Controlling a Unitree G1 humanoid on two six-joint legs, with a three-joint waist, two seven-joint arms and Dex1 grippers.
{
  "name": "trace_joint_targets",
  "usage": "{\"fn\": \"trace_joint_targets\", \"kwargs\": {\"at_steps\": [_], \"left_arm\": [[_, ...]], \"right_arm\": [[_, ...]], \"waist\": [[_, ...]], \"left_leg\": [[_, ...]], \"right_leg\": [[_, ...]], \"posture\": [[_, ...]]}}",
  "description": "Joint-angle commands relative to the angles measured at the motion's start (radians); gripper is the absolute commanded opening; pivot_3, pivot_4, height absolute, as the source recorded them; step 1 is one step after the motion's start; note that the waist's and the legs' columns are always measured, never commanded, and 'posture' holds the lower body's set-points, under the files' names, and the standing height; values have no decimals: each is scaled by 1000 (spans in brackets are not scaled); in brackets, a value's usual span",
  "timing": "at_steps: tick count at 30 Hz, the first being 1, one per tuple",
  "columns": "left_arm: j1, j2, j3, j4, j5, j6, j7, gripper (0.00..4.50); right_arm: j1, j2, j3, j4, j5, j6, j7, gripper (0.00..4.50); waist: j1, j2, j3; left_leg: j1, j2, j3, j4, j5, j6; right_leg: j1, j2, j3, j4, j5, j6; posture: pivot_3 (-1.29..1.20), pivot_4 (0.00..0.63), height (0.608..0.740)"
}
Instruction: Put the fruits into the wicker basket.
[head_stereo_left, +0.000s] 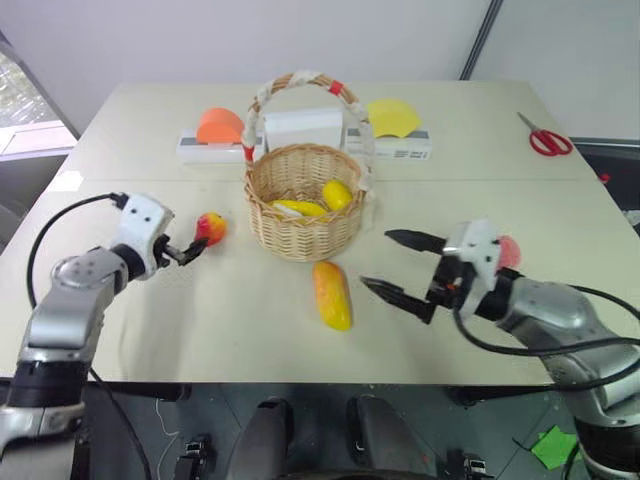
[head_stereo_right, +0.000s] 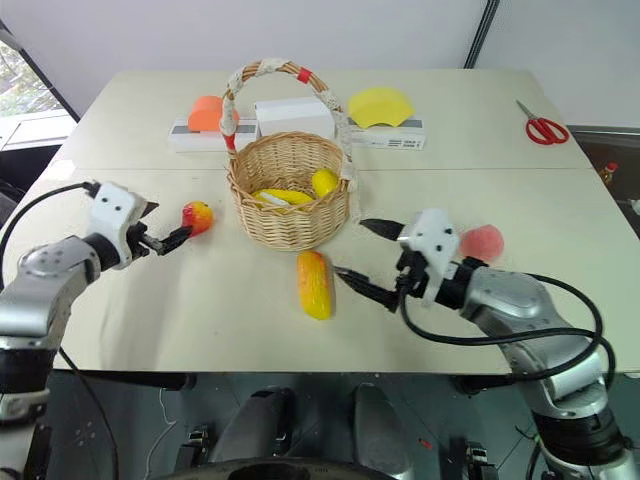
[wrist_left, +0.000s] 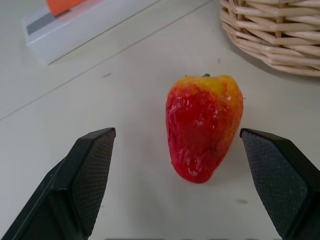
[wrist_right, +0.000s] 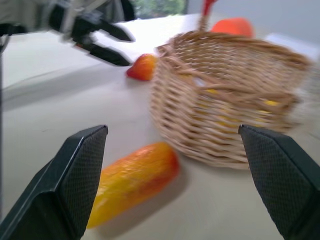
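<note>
With our left gripper (head_stereo_left: 192, 249) released at the red-yellow fruit (head_stereo_left: 211, 228), nine o'clock of the wicker basket (head_stereo_left: 303, 205), we should straddle it squarely before clenching.

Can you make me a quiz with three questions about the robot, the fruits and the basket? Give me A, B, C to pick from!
1. Where is the long yellow-orange mango?
A. On the table just in front of the wicker basket
B. Inside the basket
C. On a white box

2. How many fruits lie on the table outside the basket?
A. One
B. Three
C. Five

3. What is the left claw doing?
A. Squeezing the red-yellow fruit
B. Open, with the fruit between its fingers but not gripped
C. Holding the scissors

Answers:
1. A: the mango lies on the tabletop just in front of the basket.
2. B: the mango, the red-yellow fruit and the pink peach are out; the banana and lemon are in.
3. B: gaps show on both sides of the fruit.
</note>
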Motion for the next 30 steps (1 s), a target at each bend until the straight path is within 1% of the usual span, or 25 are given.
{"fn": "trace_joint_targets", "kwargs": {"at_steps": [1,6,7,9,10,11,12,13,16,18,21,22,24,25,27,29,30], "left_arm": [[-76,-6,-38,72,43,20,-6,4281],[-172,-55,-105,193,75,18,-33,4281],[-190,-66,-116,218,85,11,-33,4045],[-213,-83,-122,247,96,-4,-33,3380],[-222,-93,-118,254,92,-12,-36,2931],[-229,-101,-115,259,91,-16,-37,2306],[-235,-107,-116,266,92,-19,-37,1925],[-239,-110,-116,271,94,-21,-36,1700],[-237,-106,-110,273,105,-20,-27,1693],[-211,-96,-51,223,63,-29,-36,1693],[-138,-93,95,6,-128,-36,-149,1693],[-121,-92,133,-76,-206,5,-183,1693],[-123,-91,162,-180,-301,79,-206,1693],[-142,-94,159,-219,-337,119,-202,1693],[-208,-105,76,-272,-328,132,-210,1693],[-272,-117,-28,-261,-240,94,-200,1693],[-309,-133,-72,-224,-194,76,-182,1693]], "right_arm": [[-30,31,37,-28,-17,-13,-14,4373],[-50,70,100,9,-74,-51,-11,4373],[-55,78,115,17,-89,-64,-8,4453],[-61,91,131,26,-103,-79,-4,4500],[-63,97,140,27,-107,-82,-2,4500],[-62,102,148,26,-114,-85,-2,4500],[-60,106,158,24,-122,-89,-2,4500],[-59,109,164,22,-127,-91,-2,4500],[-57,112,170,19,-137,-93,-4,4500],[-58,110,168,19,-146,-94,-5,4500],[-69,101,150,25,-148,-91,-1,4500],[-78,99,143,30,-147,-88,0,4500],[-96,96,135,42,-148,-86,4,4500],[-107,97,134,51,-149,-85,7,4500],[-135,101,139,73,-152,-84,13,4500],[-156,108,147,92,-157,-81,14,4500],[-164,110,151,101,-159,-77,13,4500]], "waist": [[-1,0,0],[-3,0,0],[-3,0,0],[-4,0,0],[-4,0,0],[-3,0,0],[-3,0,0],[-3,0,0],[-5,0,0],[-5,0,0],[-9,-1,0],[-6,-1,0],[-1,-1,0],[1,-1,0],[5,-1,0],[4,-1,0],[2,-1,0]], "left_leg": [[0,0,0,0,0,0],[0,0,0,0,0,0],[0,0,0,0,0,0],[0,0,0,1,0,0],[0,0,0,1,0,0],[0,0,0,1,0,0],[0,0,0,1,0,0],[0,0,0,1,0,0],[0,0,0,1,0,0],[0,0,0,1,0,0],[-1,0,0,1,0,0],[-2,1,0,1,0,0],[-3,1,0,1,0,0],[-3,1,0,2,0,0],[-1,-1,-1,3,0,0],[-1,-1,-2,3,0,0],[-1,-2,-2,3,0,0]], "right_leg": [[0,0,0,0,0,0],[-1,0,-1,1,0,0],[-1,0,-1,1,0,0],[-1,0,-1,1,0,0],[-1,0,-1,1,0,1],[-1,0,-1,1,0,1],[-1,0,-1,2,0,1],[-1,0,-1,2,0,1],[-1,0,-1,2,0,1],[-1,0,-1,2,0,1],[-3,0,0,3,0,1],[-3,0,0,3,0,1],[-4,-1,0,3,1,1],[-3,-1,0,3,1,1],[0,-1,0,2,1,1],[1,-1,-1,2,1,2],[1,0,-1,2,1,2]], "posture": [[0,150,740],[0,150,740],[0,150,740],[0,150,740],[0,150,740],[0,150,740],[0,150,740],[0,150,740],[0,150,740],[0,150,740],[0,150,740],[0,150,740],[0,150,740],[0,150,740],[0,150,740],[0,150,740],[0,150,740]]}}
